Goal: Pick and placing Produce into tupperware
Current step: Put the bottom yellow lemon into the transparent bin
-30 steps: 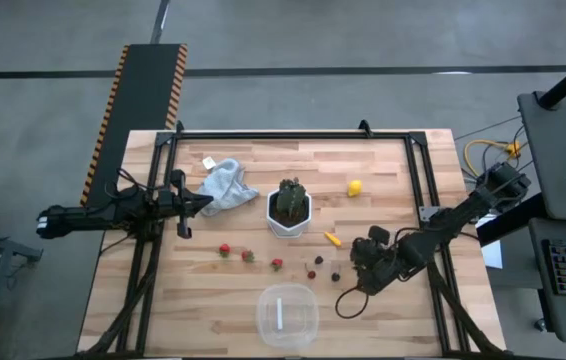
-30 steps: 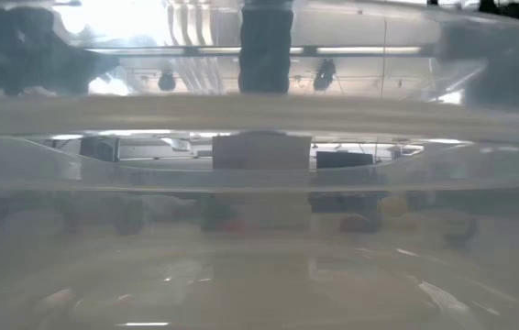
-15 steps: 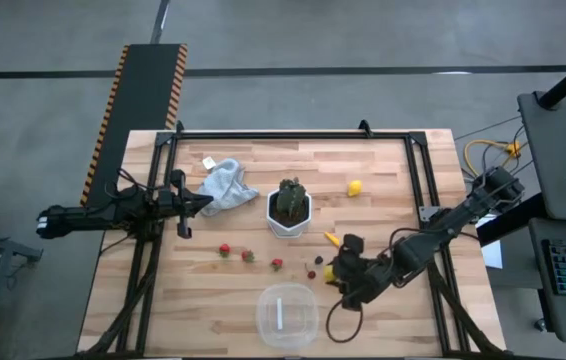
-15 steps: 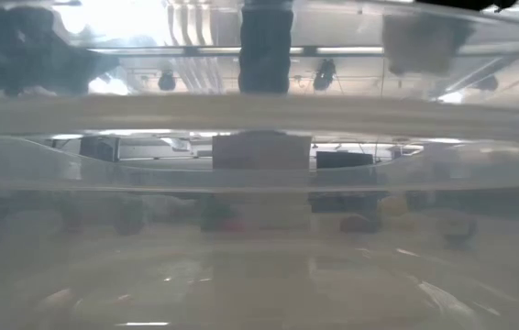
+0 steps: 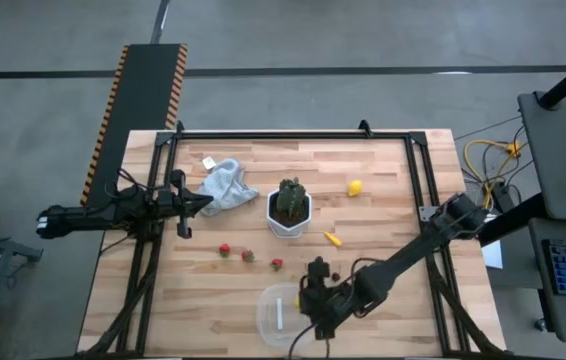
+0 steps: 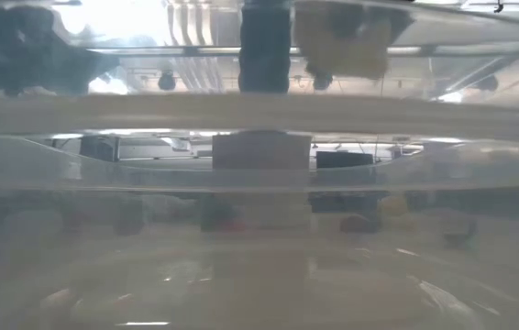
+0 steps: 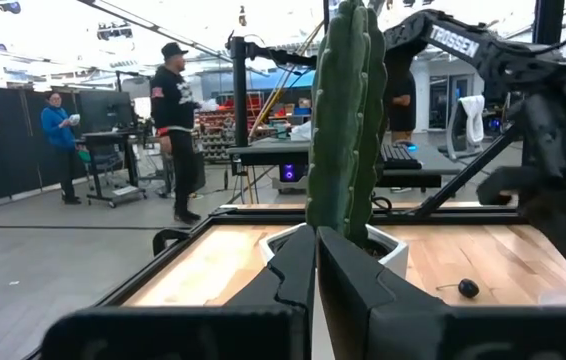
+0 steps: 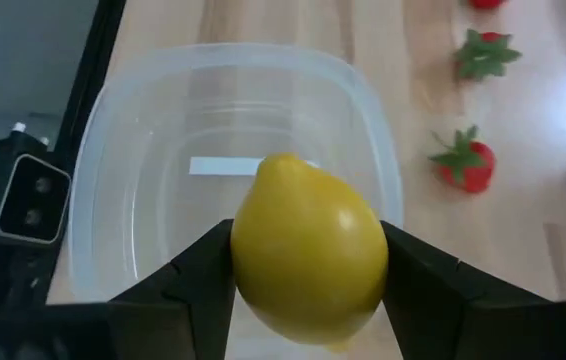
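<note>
Lemon (image 8: 308,245) first: a second ago the right gripper (image 5: 315,296) was well to the right of the tub (image 5: 281,313), near the dark berries; half a second ago it was closer, with yellow showing at its tip; now it hangs at the tub's right edge. In the low view a yellowish shape has come in at the top, just right of centre, where earlier only a blurred patch showed further right; seen through the tub's wall, it is probably the lemon, though that view is too hazy to be sure.

The right jaws stand part open, one on each side of the lemon and pressed against it, so the fruit is held clear of the tabletop (image 5: 383,170). In the right wrist view the lemon sits squarely between the jaws and directly over the tub's open mouth, with a white strip (image 8: 228,166) visible on the tub's floor behind it. It has not been let go.

The left gripper (image 5: 203,199) has not moved over the second: it waits at the tabletop's left side beside a cloth (image 5: 225,183), jaws fully closed on nothing, pointing at the plant (image 5: 289,199) in its white pot.

Left on the tabletop are three strawberries (image 5: 249,257) in a row, a second lemon (image 5: 354,187) at the far right, and a thin yellow piece (image 5: 333,239) near the pot.
</note>
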